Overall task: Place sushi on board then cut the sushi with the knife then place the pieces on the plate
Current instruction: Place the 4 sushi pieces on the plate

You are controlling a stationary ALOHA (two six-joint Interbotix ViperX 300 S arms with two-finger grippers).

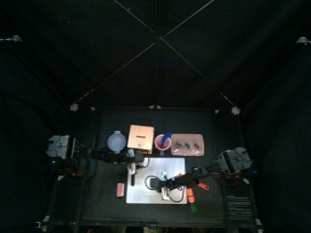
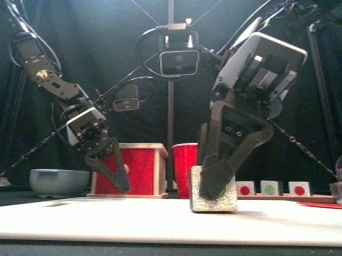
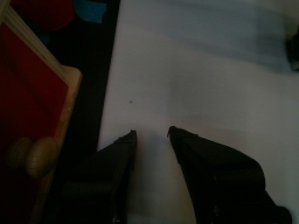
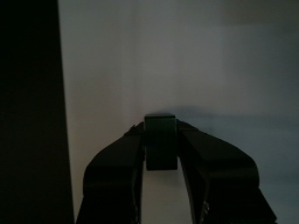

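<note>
Looking from the top, you saw the white cutting board (image 1: 155, 211) near the pink tray (image 1: 186, 144). Front on, your right gripper (image 2: 211, 182) pinched a sushi piece (image 2: 217, 203) standing on the board. Left wrist: your left gripper (image 3: 152, 133) hung slightly spread, empty.

Left arm (image 2: 51, 80): comes down from the left, elbow bent.
Left gripper (image 3: 152, 133): jaws slightly apart, nothing between them, tips pointing down.
Right arm (image 2: 261, 65): slopes steeply down towards the middle.
Right gripper (image 4: 162, 121): jaws clamped on a sushi piece (image 4: 162, 144).
</note>
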